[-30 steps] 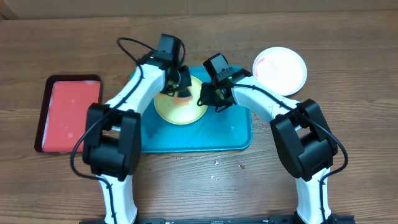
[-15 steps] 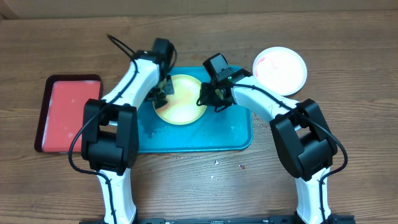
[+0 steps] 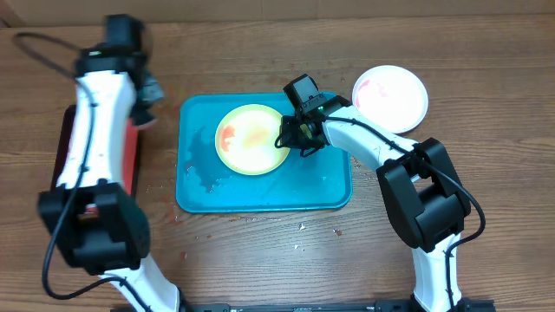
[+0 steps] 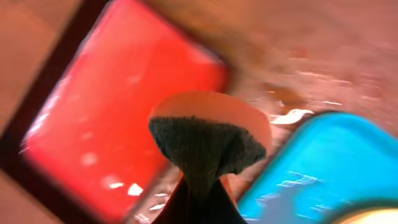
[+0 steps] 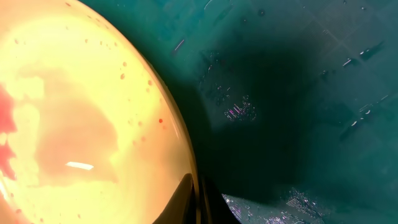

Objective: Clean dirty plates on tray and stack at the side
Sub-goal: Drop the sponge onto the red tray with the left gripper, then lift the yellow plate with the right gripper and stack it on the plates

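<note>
Hand (image 4: pixel 199 194) pinches sponge (image 4: pixel 208 142), seemingly above red tray (image 4: pixel 106 106).

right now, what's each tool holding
left tool: closed on the orange sponge with dark scrub face
right tool: closed on the rim of the round yellow-green plastic plate

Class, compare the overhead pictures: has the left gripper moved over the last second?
Yes. The left gripper swung left, off the teal tray, to the red tray's edge.
</note>
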Robot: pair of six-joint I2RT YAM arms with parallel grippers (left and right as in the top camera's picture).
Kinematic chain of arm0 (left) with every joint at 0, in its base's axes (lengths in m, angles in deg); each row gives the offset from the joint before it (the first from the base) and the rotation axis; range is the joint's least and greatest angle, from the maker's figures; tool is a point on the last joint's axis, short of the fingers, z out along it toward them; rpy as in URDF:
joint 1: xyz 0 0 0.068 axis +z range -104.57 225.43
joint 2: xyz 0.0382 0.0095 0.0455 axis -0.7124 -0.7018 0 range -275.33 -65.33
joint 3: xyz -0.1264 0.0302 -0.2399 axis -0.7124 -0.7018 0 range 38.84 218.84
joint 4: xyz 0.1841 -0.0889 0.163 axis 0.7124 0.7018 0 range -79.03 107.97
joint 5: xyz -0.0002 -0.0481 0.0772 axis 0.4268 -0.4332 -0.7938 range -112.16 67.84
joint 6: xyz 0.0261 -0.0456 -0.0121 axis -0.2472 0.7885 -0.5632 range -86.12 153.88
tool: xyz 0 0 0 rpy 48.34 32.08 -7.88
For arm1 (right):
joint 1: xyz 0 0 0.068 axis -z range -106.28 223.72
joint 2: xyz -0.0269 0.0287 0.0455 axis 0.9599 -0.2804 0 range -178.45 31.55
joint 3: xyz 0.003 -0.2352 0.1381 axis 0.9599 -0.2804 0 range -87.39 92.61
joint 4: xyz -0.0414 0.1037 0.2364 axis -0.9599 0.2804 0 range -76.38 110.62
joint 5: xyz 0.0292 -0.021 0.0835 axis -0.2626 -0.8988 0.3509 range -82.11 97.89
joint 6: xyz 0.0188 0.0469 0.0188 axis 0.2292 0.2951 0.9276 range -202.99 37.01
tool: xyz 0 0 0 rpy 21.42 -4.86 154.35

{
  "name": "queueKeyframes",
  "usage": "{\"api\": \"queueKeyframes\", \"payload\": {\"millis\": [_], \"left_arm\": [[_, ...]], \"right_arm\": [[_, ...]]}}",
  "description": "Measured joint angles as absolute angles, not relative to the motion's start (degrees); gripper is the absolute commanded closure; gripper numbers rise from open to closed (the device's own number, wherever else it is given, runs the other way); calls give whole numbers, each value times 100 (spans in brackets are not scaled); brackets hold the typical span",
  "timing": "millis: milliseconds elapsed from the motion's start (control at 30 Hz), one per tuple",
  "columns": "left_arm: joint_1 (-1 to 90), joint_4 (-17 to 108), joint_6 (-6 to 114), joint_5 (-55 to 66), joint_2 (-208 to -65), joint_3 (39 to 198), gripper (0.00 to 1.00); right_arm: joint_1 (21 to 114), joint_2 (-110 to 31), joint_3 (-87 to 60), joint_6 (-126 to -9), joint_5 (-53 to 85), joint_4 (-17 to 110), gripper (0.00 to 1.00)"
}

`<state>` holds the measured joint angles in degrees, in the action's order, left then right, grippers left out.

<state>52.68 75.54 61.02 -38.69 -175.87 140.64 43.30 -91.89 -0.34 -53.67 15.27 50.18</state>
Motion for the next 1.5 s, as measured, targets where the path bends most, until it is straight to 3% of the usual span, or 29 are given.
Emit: {"api": "queueKeyframes", "payload": {"millis": [300,500,567,667,767,1167,1200,1233,1267,1300,1500], "left_arm": [[6784,7716,6229,-3867,-17980,13867,96],[7160,7624,6181,-3349,-18494,13808,96],[7206,7543,6084,-3118,-18645,13801,91],[7208,7423,5951,-2825,-18841,13784,70],[7211,7189,5802,-2691,-18962,13773,64],[7248,7830,5625,-2565,-18911,14759,58],[7254,7871,5621,-2558,-18866,14899,52],[7259,7921,5608,-2556,-18780,15047,36],[7259,7937,5586,-2554,-18671,15176,9],[7259,7935,5590,-2554,-18540,15277,0],[7259,7937,5599,-2551,-17740,15559,0]], "right_arm": [[4330,-9189,-34,-5391,1513,4983,96],[4330,-9189,-34,-5411,1509,4976,96],[4332,-9189,-34,-5411,1507,4976,96],[4330,-9189,-34,-5424,1505,4976,96],[4330,-9189,-34,-5432,1503,4976,96],[4337,-9189,187,-5723,1365,5433,96],[4337,-9191,244,-5771,1321,5527,96],[4337,-9191,338,-5824,1227,5665,96],[4335,-9191,442,-5894,1122,5809,96],[4330,-9191,574,-5966,982,5960,96],[4081,-9184,1564,-6630,-406,6749,96]]}}
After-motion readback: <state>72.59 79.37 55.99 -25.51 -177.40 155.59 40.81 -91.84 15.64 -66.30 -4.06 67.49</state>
